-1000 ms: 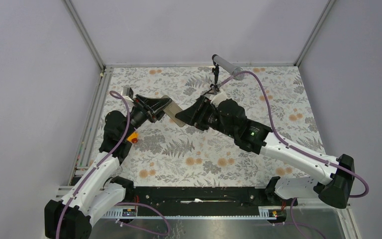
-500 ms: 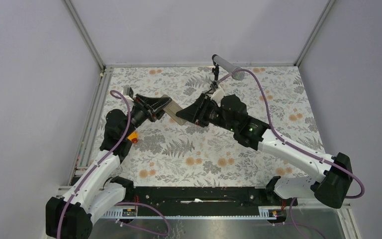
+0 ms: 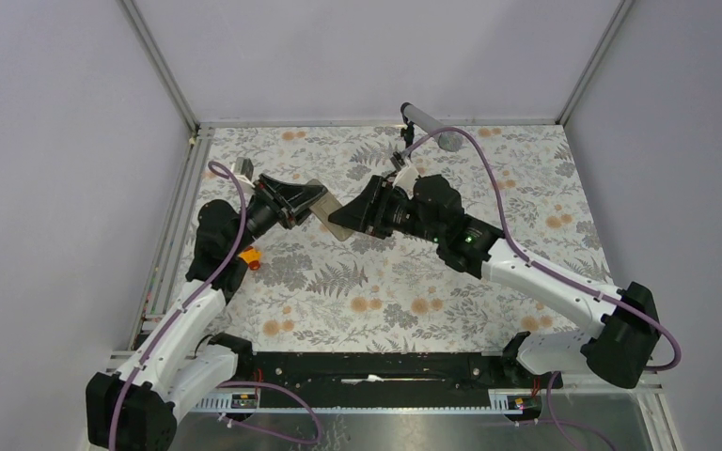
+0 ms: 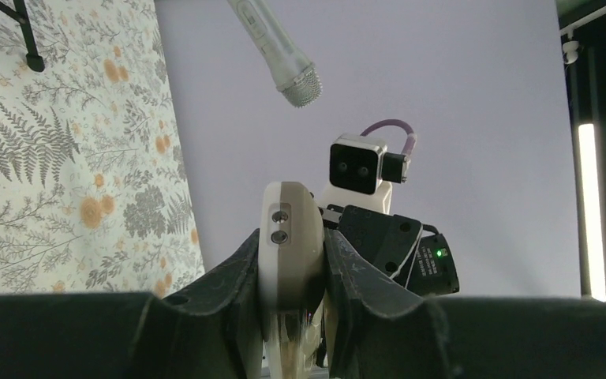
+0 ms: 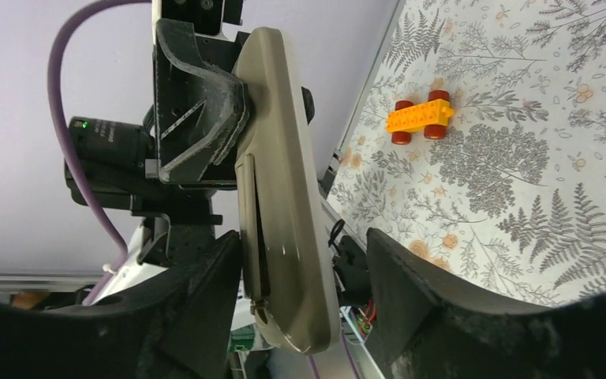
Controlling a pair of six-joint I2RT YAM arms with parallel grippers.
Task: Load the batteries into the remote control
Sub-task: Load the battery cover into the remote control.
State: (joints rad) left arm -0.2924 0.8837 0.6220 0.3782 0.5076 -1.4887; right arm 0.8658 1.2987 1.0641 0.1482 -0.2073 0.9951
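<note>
The remote control (image 3: 328, 215) is held in the air between the two arms, its beige-grey back showing. My left gripper (image 3: 311, 199) is shut on it; in the left wrist view the remote (image 4: 288, 229) stands edge-on, pinched between the left gripper's (image 4: 289, 257) jaws. My right gripper (image 3: 346, 215) is open around the remote's free end. In the right wrist view the remote (image 5: 280, 197) sits between the right gripper's (image 5: 301, 243) jaws, close to the left one, with a gap to the right one. The batteries are out of view.
An orange toy car (image 3: 250, 256) lies on the floral mat near the left arm and shows in the right wrist view (image 5: 420, 117). A grey microphone on a small stand (image 3: 427, 122) is at the back, also in the left wrist view (image 4: 282, 49).
My right gripper has opened wider around the remote's end. The left gripper holds the remote almost still.
</note>
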